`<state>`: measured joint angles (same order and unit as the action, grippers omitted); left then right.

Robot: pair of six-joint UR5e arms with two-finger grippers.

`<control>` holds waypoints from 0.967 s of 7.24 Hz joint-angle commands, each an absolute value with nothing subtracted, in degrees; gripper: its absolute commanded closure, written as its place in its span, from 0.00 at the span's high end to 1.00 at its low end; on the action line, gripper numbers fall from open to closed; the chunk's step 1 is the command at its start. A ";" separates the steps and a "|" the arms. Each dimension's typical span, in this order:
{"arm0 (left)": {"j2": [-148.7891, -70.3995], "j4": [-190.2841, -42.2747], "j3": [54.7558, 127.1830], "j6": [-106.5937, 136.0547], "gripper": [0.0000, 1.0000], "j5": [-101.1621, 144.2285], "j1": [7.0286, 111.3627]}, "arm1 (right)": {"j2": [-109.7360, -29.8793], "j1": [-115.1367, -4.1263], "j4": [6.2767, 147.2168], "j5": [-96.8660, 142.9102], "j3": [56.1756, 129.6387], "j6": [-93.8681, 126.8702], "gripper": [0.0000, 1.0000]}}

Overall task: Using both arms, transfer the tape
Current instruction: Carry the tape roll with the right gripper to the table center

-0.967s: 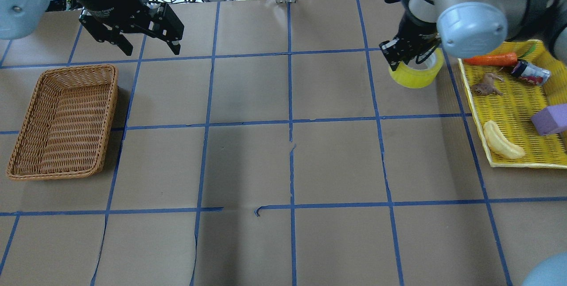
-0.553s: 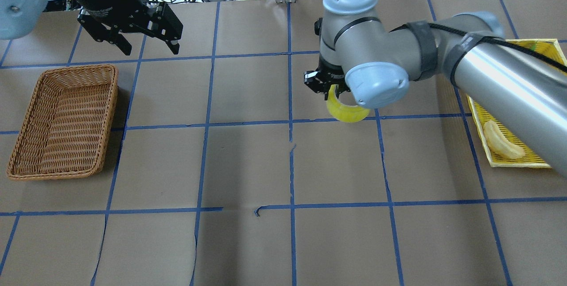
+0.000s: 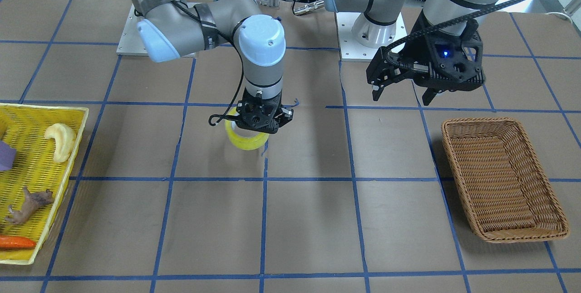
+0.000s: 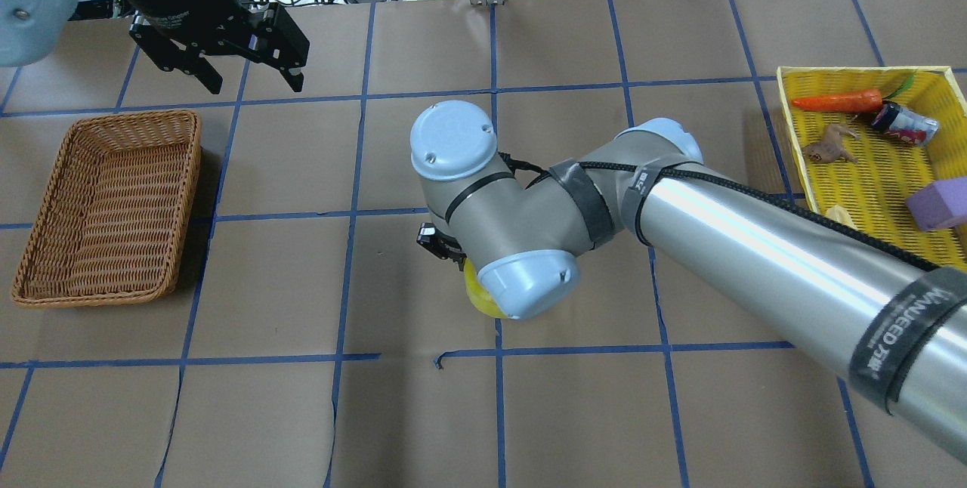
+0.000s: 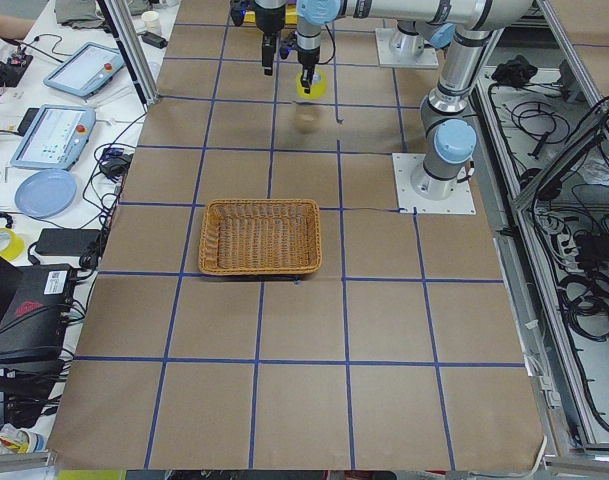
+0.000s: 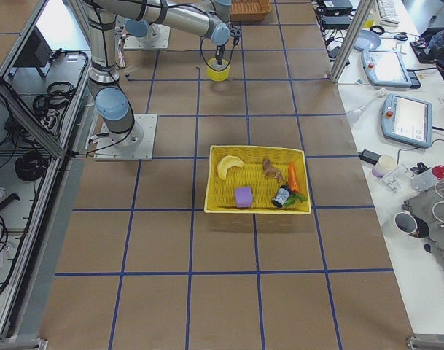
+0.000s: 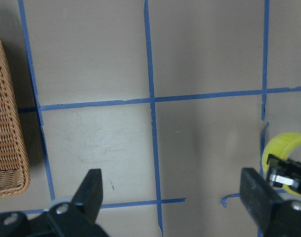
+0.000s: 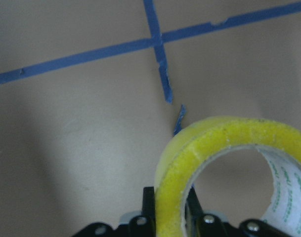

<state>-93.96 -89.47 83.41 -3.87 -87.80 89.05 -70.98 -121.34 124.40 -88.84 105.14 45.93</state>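
Note:
The tape (image 3: 247, 142) is a translucent yellow roll with a white printed core. My right gripper (image 3: 255, 129) is shut on its wall, one finger inside the core, and holds it just above the table's middle. In the overhead view my right wrist covers most of the tape (image 4: 482, 304). The right wrist view shows the tape (image 8: 209, 148) pinched on its left side. My left gripper (image 3: 401, 98) is open and empty, hovering near the back to the right of the wicker basket (image 3: 476, 121). It also shows in the overhead view (image 4: 253, 84). The left wrist view sees the tape (image 7: 281, 148) at the right edge.
The wicker basket (image 4: 136, 118) lies on my left side, with nothing showing inside it. A yellow tray (image 4: 861, 72) on my right side holds a carrot, a toy animal, a purple block, a small can and a banana toy (image 3: 61, 141). Blue tape lines grid the brown table.
My right arm has carried the tape from beside the yellow tray to the table's middle, leftward and toward the back. The left gripper has hardly moved and stays open.

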 commanded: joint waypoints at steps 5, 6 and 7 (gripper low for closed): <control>-93.87 -89.47 83.41 -3.87 1.00 -87.80 88.95 | -71.27 -122.70 133.25 -90.88 110.59 47.73 1.00; -93.87 -89.47 83.41 -3.87 1.00 -87.72 88.95 | -71.45 -121.65 130.28 -90.88 107.00 47.38 1.00; -93.87 -89.47 83.50 -3.87 1.00 -87.80 89.03 | -71.46 -120.34 122.86 -90.97 101.92 44.68 1.00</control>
